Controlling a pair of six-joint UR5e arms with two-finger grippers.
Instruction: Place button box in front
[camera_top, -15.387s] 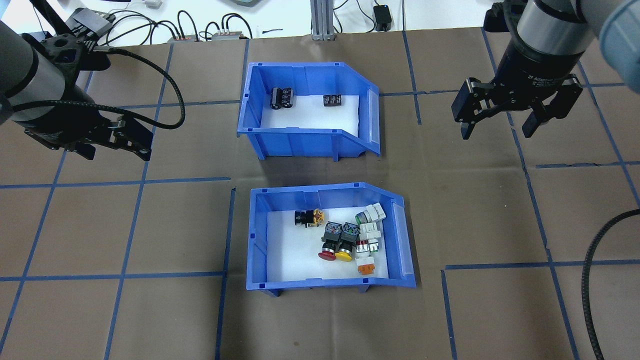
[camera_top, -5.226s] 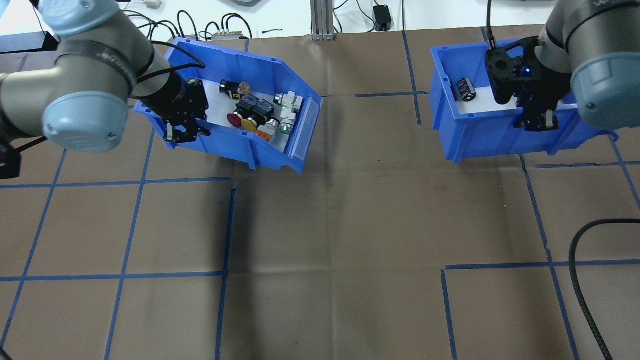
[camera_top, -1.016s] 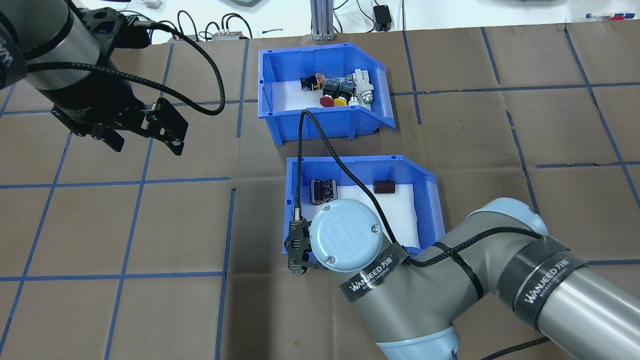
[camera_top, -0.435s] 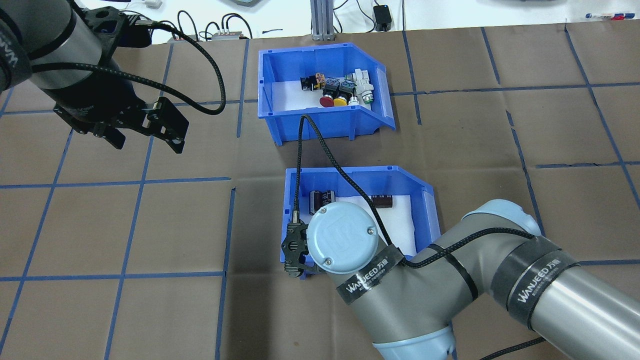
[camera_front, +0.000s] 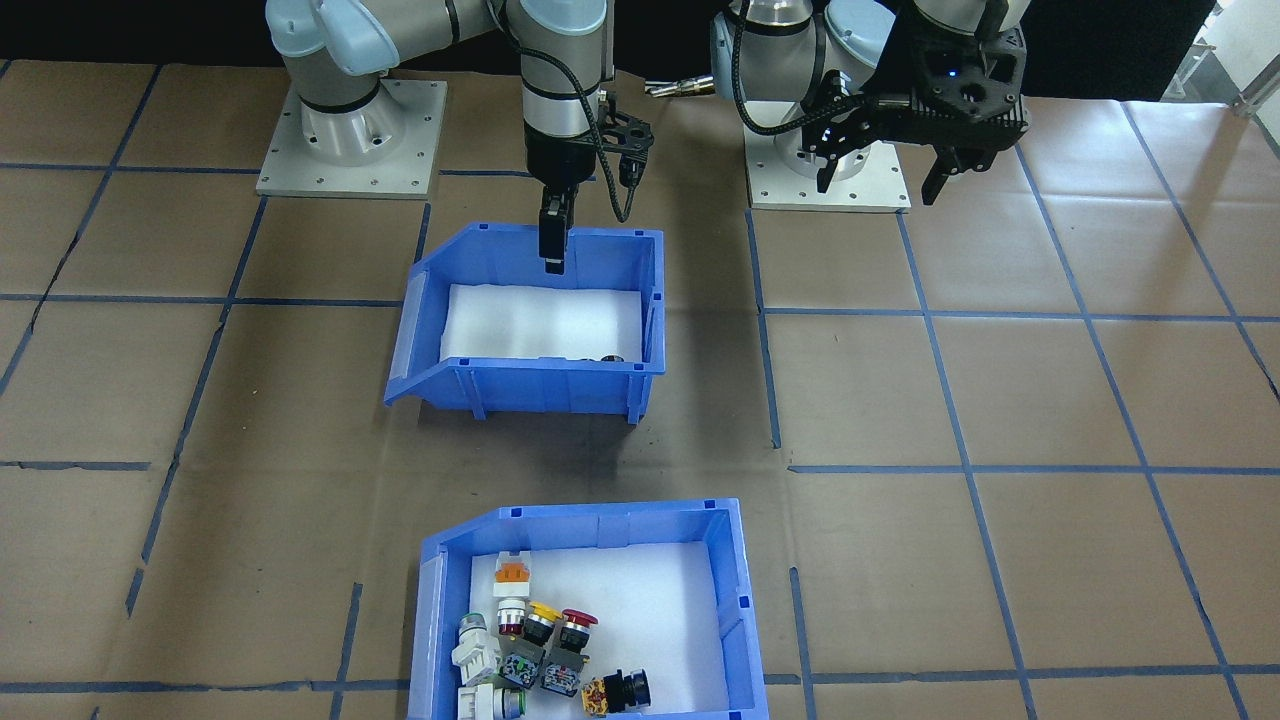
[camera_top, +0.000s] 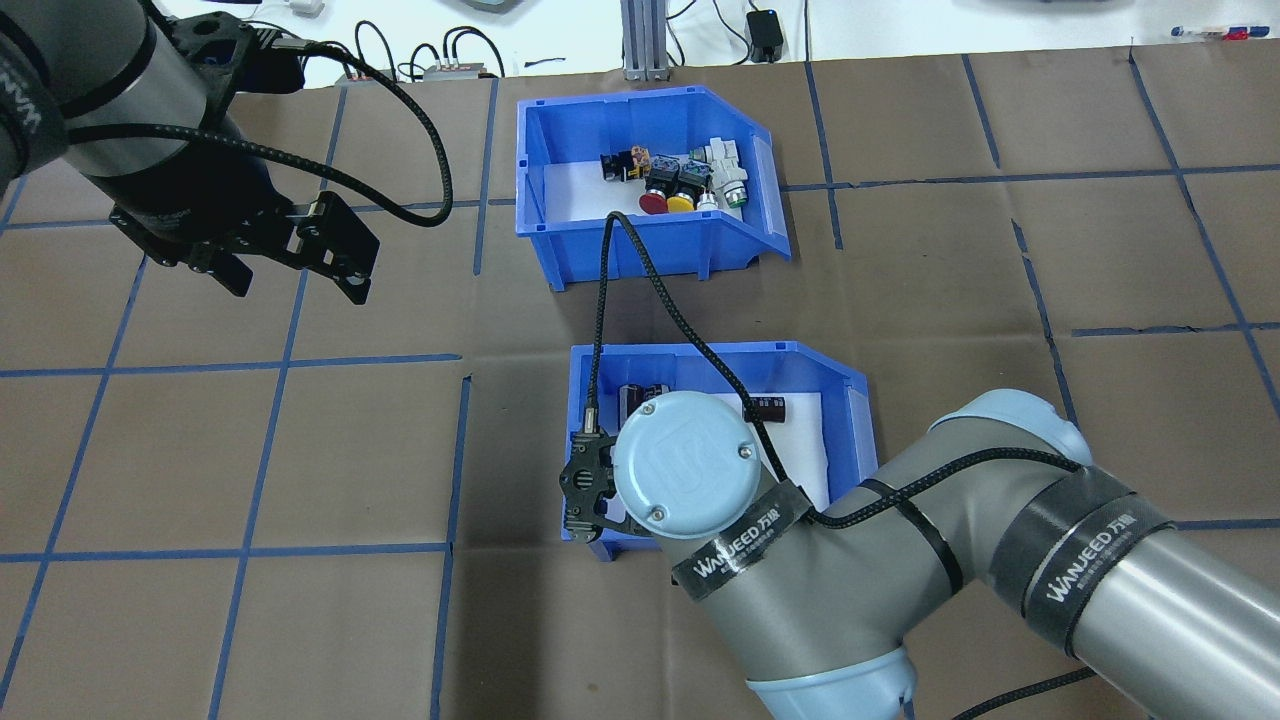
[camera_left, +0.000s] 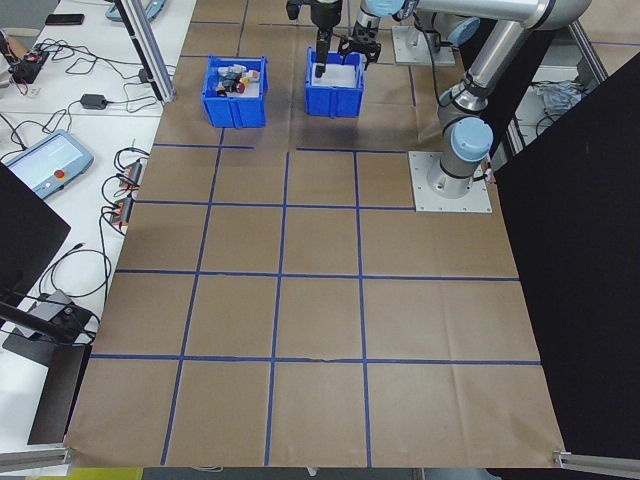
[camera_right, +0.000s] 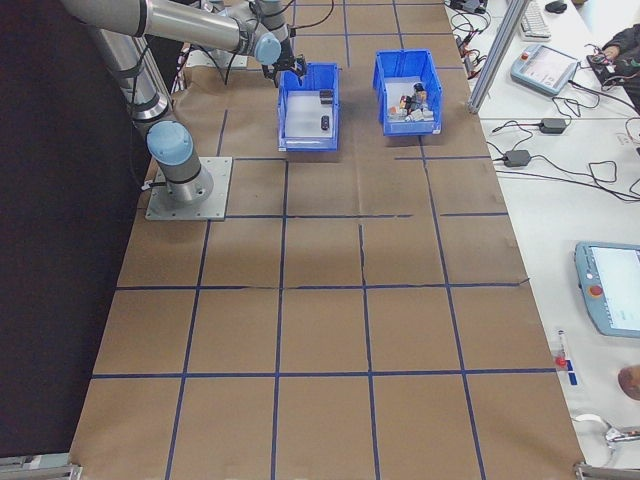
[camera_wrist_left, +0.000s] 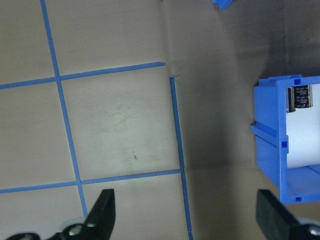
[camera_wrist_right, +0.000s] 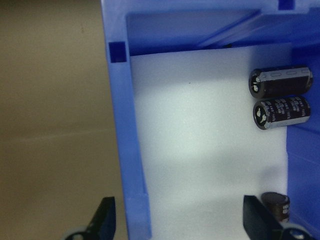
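Blue plastic, open-fronted and lined with white foam, the button box (camera_top: 640, 245) sits on the far side of the brown paper-covered table (camera_top: 900, 250) from the robot. Its colourful push-button switches (camera_top: 655, 200) are bunched toward the open end. No tool touches it. A second blue plastic bin of the same shape (camera_front: 550, 385), holding a few black cylinders (camera_wrist_right: 281, 82), stands between it and the robot's bases, well apart from it and roughly in line.

The right tool (camera_front: 551, 258) is at the middle of that nearer bin's rear side. Its wrist view shows the fingers spread wide, one outside the long rear wall and one over the foam, with the wall between them and no grip on it. The left tool (camera_top: 297, 288) hangs above bare table off to the robot's left, also spread wide and holding nothing.

Judged from this layout, the button box already lies in front, and the step in hand is letting go of the rear bin. To do it well, the right tool should rise straight up until both fingers clear the rim. Any sideways drift before then could catch the wall and skew the bin or drag it toward the button box. The left tool need not move.
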